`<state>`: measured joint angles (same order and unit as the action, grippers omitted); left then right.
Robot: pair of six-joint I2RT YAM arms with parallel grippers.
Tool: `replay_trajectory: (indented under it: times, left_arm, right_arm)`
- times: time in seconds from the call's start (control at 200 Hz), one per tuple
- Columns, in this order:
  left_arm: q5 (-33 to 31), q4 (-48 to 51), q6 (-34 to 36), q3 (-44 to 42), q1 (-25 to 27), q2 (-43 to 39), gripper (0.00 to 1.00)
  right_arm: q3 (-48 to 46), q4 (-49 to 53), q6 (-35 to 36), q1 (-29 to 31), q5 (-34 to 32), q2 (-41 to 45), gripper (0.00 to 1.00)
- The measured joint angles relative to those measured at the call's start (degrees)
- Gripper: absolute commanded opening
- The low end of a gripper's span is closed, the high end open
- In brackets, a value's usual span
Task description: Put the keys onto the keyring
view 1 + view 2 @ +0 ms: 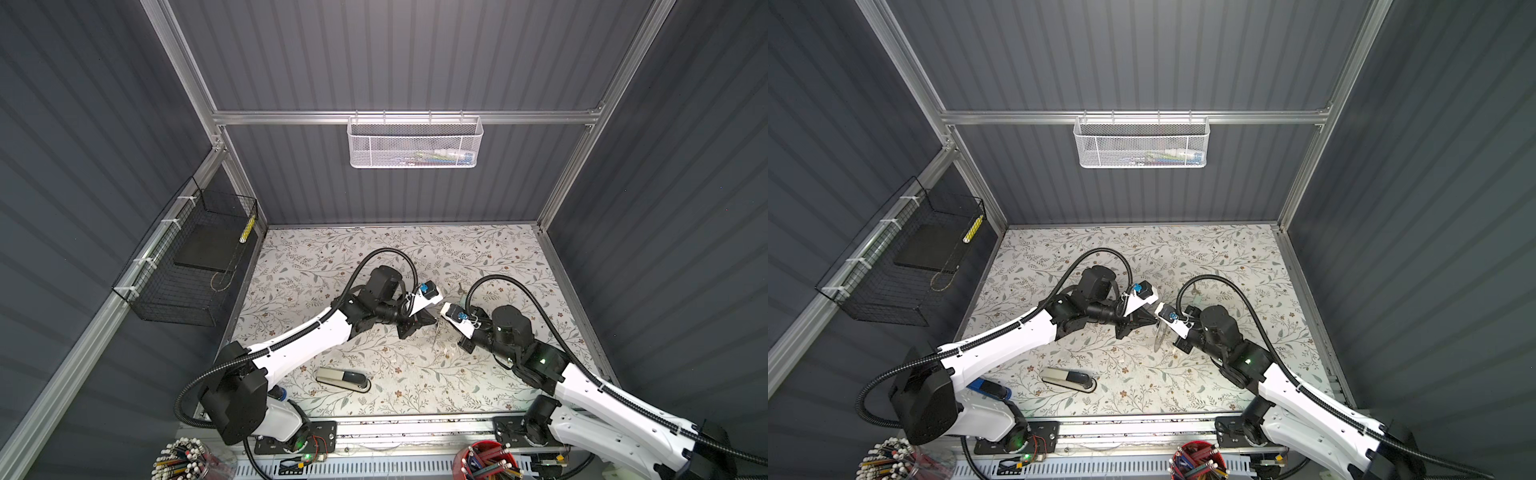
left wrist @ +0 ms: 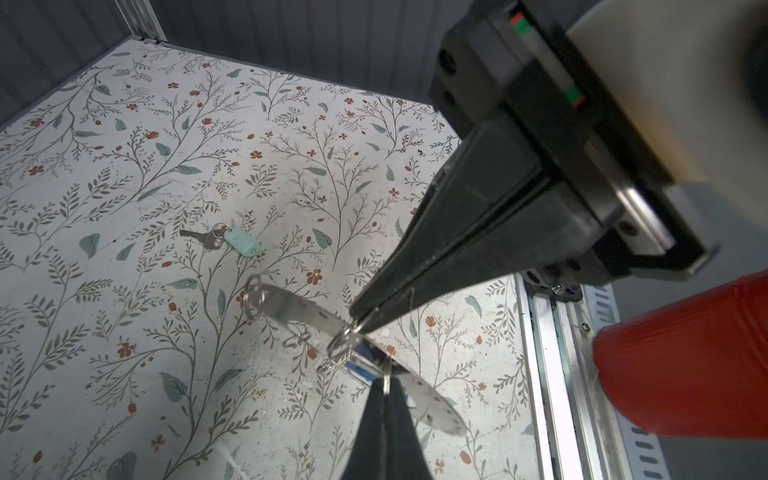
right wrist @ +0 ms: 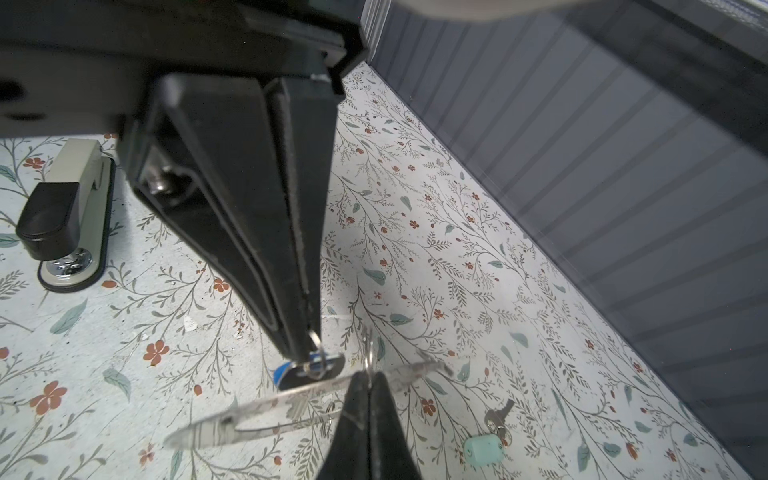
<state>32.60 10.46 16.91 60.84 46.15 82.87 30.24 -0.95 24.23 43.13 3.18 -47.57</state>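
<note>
Nearest the arm bases, a stapler (image 3: pixel 68 220) lies idle on the floral table (image 2: pixel 124 332).

Mid-table, both arms meet above the surface.
- **Right gripper:** jaws clenched on the band of the keyring (image 2: pixel 299 309), holding it tilted and clear of the table.
- **Left gripper:** jaws clamped on the small loop of the blue-tagged key (image 3: pixel 291 376), right against the keyring.

Step assessed: threading the first key. Whether it is already on cannot be told.

Farther out, the mint-tagged key (image 2: pixel 224 240) lies untouched on the table. The next move calls for fine alignment of loop and band, then fetching that key.
</note>
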Motion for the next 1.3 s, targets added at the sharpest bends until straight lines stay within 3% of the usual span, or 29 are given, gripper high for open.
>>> replay_trajectory:
  times: [0.565,0.986,1.301]
  left_arm:
    - [-0.5,1.2,-1.2,2.1,0.0,1.2,0.0]
    - [-4.9,3.3,-3.4,2.9,0.2,2.0,0.0]
    - [-3.3,3.6,-4.6,2.9,0.2,2.2,0.0]
  right_arm:
    - [-0.7,-0.3,0.9,0.5,-0.4,0.0,0.0]
    - [-1.4,-0.2,1.5,0.5,-0.1,0.8,0.0]
    - [-2.8,-1.0,1.4,0.5,-0.1,2.0,0.0]
